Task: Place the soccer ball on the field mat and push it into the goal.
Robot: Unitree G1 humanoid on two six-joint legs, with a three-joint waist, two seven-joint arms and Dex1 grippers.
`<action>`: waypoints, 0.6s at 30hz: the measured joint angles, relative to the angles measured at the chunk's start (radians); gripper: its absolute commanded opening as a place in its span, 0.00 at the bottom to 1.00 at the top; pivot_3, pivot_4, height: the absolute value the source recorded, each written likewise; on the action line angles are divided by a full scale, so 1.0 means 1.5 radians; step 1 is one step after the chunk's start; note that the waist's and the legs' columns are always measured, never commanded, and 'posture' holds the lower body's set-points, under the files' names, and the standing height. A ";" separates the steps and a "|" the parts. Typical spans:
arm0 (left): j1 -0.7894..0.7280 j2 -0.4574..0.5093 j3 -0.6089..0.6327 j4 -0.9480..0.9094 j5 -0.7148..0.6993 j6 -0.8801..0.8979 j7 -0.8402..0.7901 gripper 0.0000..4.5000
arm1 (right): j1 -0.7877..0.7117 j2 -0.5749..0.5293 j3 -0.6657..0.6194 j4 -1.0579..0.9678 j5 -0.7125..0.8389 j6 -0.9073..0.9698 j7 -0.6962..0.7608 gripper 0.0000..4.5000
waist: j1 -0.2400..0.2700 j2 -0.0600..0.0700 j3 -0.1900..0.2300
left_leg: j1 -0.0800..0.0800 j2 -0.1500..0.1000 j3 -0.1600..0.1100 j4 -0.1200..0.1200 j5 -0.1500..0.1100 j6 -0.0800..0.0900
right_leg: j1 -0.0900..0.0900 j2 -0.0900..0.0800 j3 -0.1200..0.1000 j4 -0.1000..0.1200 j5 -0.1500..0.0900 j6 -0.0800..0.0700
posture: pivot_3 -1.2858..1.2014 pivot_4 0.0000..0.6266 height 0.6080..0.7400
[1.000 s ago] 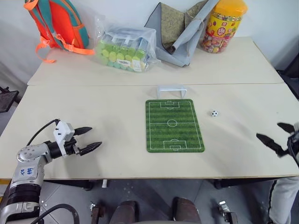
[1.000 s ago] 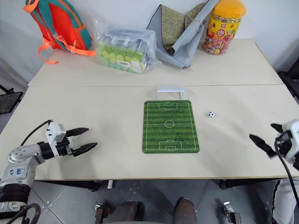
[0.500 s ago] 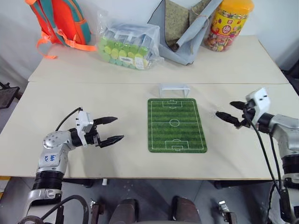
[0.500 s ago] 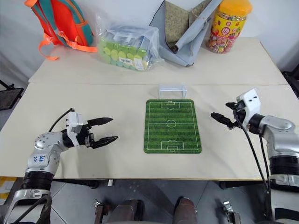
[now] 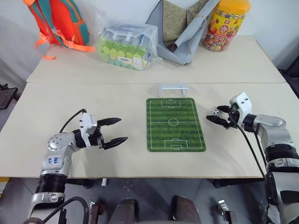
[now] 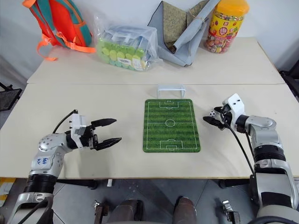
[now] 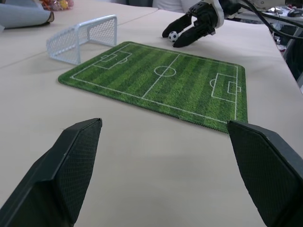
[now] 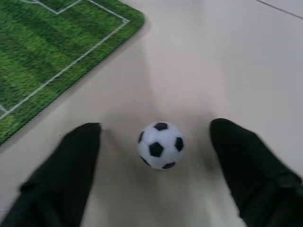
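The soccer ball (image 8: 161, 145), tiny and white with black patches, rests on the beige table just right of the field mat (image 5: 175, 123). My right gripper (image 5: 213, 113) is open and straddles the ball, one black finger (image 8: 66, 175) on each side, with a gap to the ball on both sides. The green mat lies flat at the table's middle. At its far short edge stands the goal (image 5: 172, 89), a low white frame. My left gripper (image 5: 124, 129) hovers open and empty over the table, left of the mat and pointing toward it.
The far table holds an orange and teal backpack (image 5: 56, 21), a plastic bag of green packs (image 5: 126, 44), a grey folded cloth (image 5: 182, 28) and a yellow-lidded candy jar (image 5: 224, 23). A seam (image 5: 93, 84) runs between the two tables just behind the goal.
My right arm swung in from the table's right edge to the ball, and its fingers narrowed around it. My left gripper moved right, toward the mat.
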 measured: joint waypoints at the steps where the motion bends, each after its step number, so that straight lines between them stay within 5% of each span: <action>1: 0.000 0.000 0.000 -0.001 0.000 0.000 0.000 1.00 | 0.000 0.000 0.000 0.000 -0.001 -0.002 0.001 0.56 | 0.000 0.000 0.000 | 0.000 0.000 0.000 0.000 0.000 0.000 | 0.000 0.000 0.000 0.000 0.000 0.000 | 0.52 0.24 1.00; 6: -0.001 0.000 0.000 -0.002 0.000 0.001 -0.005 1.00 | 0.000 0.001 0.000 0.002 -0.004 -0.013 0.001 0.19 | 0.001 0.000 0.000 | 0.000 0.000 0.000 0.000 0.000 0.000 | 0.000 0.000 0.001 0.000 0.000 0.000 | 0.52 0.24 1.00; 11: -0.001 0.003 -0.002 0.001 0.000 0.000 -0.030 1.00 | 0.016 0.001 -0.003 -0.086 0.003 0.013 -0.001 0.19 | 0.000 0.000 0.000 | 0.000 0.000 0.000 0.000 0.000 0.000 | 0.000 0.001 0.001 0.000 0.000 0.000 | 0.52 0.24 1.00; 18: 0.021 0.012 -0.021 0.002 0.000 -0.025 -0.103 1.00 | 0.110 -0.027 0.026 -0.497 0.055 0.225 0.025 0.19 | 0.002 0.000 0.000 | 0.000 0.002 0.000 0.000 0.000 -0.001 | -0.001 0.003 0.002 0.000 0.000 0.000 | 0.52 0.24 1.00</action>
